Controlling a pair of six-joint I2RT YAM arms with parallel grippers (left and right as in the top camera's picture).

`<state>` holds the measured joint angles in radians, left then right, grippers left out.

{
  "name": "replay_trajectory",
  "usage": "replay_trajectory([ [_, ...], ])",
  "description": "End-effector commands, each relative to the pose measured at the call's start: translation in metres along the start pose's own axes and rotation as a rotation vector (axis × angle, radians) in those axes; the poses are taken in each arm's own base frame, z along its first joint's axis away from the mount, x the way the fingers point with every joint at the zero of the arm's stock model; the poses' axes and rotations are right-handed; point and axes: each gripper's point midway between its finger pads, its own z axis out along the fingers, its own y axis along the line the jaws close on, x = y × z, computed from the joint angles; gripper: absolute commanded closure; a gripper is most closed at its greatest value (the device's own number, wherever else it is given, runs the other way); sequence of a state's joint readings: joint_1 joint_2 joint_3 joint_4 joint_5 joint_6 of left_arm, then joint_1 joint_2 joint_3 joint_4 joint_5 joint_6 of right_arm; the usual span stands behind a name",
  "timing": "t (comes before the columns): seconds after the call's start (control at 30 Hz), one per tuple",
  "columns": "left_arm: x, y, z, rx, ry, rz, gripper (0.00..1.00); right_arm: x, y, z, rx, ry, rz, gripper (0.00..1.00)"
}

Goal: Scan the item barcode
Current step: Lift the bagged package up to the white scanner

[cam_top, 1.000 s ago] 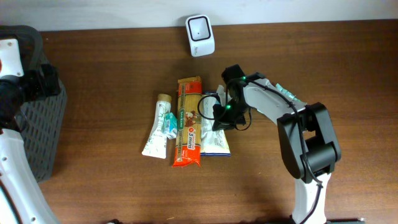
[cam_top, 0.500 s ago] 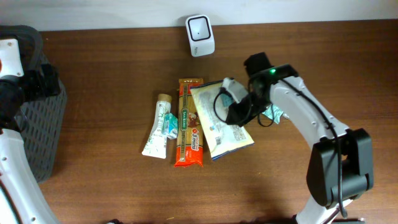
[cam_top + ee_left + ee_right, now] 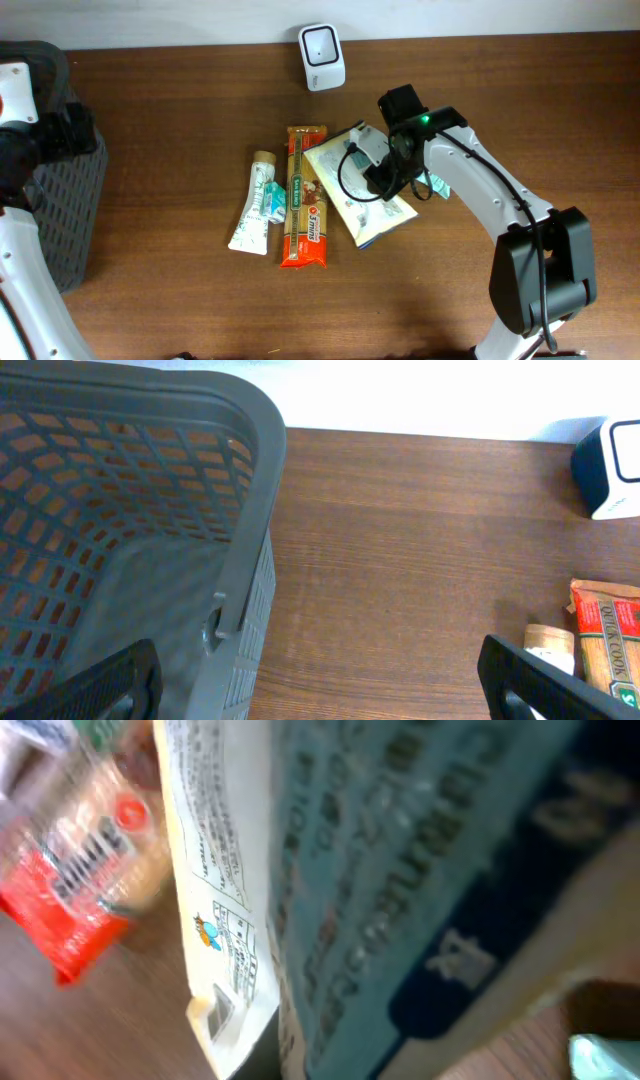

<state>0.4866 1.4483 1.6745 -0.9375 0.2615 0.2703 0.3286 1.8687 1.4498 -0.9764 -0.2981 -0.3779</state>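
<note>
The right tool (image 3: pixel 386 172) is clenched on the right edge of a flat white and pale blue packet (image 3: pixel 358 195); the packet sits at an angle just beside the orange pasta pack (image 3: pixel 304 200) and seems lifted off the table (image 3: pixel 180 110); in the right wrist view its print is too blurred to find a barcode. The white scanner (image 3: pixel 322 57) stands well apart, at the far edge. I judge the step to be carrying the item to the scanner; the next move needs the barcode side turned to its window. The left tool (image 3: pixel 320 695) is released beside the grey basket (image 3: pixel 120 510), holding nothing.
</note>
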Motion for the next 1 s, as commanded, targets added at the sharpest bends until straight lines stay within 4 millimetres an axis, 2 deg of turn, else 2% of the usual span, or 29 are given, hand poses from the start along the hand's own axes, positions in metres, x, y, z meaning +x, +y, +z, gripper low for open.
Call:
replay_trajectory([
  [0.0, -0.005, 0.000, -0.005, -0.002, -0.016, 0.018, 0.01, -0.026, 0.014, -0.007, -0.116, -0.117, 0.221, 0.96],
  [0.07, -0.004, 0.000, -0.005, -0.002, -0.016, 0.018, 0.01, -0.042, 0.027, -0.019, -0.278, -0.185, 0.339, 0.96],
  [0.1, -0.005, 0.000, -0.005, -0.002, -0.016, 0.018, 0.01, -0.047, 0.028, -0.029, -0.356, -0.209, 0.421, 0.96],
  [0.13, -0.004, 0.000, -0.005, -0.002, -0.016, 0.018, 0.01, -0.052, 0.022, -0.042, -0.422, -0.237, 0.502, 0.96],
  [0.17, -0.005, 0.000, -0.005, -0.002, -0.016, 0.018, 0.01, -0.061, 0.018, -0.065, -0.522, -0.299, 0.523, 0.96],
  [0.2, -0.005, 0.000, -0.005, -0.002, -0.016, 0.018, 0.01, -0.067, 0.015, -0.080, -0.569, -0.339, 0.527, 0.96],
  [0.3, -0.004, 0.000, -0.005, -0.002, -0.016, 0.018, 0.01, -0.084, -0.004, -0.124, -0.585, -0.436, 0.586, 0.96],
  [0.47, -0.005, 0.000, -0.005, -0.002, -0.016, 0.018, 0.01, -0.117, 0.007, -0.203, -0.560, -0.591, 0.529, 0.96],
  [0.53, -0.005, 0.000, -0.005, -0.002, -0.016, 0.018, 0.01, -0.121, 0.015, -0.223, -0.548, -0.631, 0.486, 0.96],
  [0.57, -0.005, 0.000, -0.005, -0.002, -0.016, 0.018, 0.01, -0.122, 0.017, -0.228, -0.522, -0.645, 0.478, 0.96],
  [0.63, -0.005, 0.000, -0.005, -0.002, -0.016, 0.018, 0.01, -0.123, 0.014, -0.224, -0.450, -0.645, 0.492, 0.96],
  [0.7, -0.005, 0.000, -0.005, -0.002, -0.016, 0.018, 0.01, -0.125, 0.011, -0.208, -0.320, -0.626, 0.482, 0.96],
  [0.73, -0.004, 0.000, -0.005, -0.002, -0.016, 0.018, 0.01, -0.126, 0.007, -0.194, -0.186, -0.603, 0.496, 0.96],
  [0.8, -0.005, 0.000, -0.005, -0.002, -0.016, 0.018, 0.01, -0.131, 0.007, -0.180, 0.025, -0.588, 0.480, 0.96],
  [0.87, -0.005, 0.000, -0.005, -0.002, -0.016, 0.018, 0.01, -0.142, 0.004, -0.182, 0.260, -0.607, 0.435, 0.96],
  [0.97, -0.005, 0.000, -0.005, -0.002, -0.016, 0.018, 0.01, -0.166, -0.011, -0.210, 0.553, -0.677, 0.332, 0.96],
])
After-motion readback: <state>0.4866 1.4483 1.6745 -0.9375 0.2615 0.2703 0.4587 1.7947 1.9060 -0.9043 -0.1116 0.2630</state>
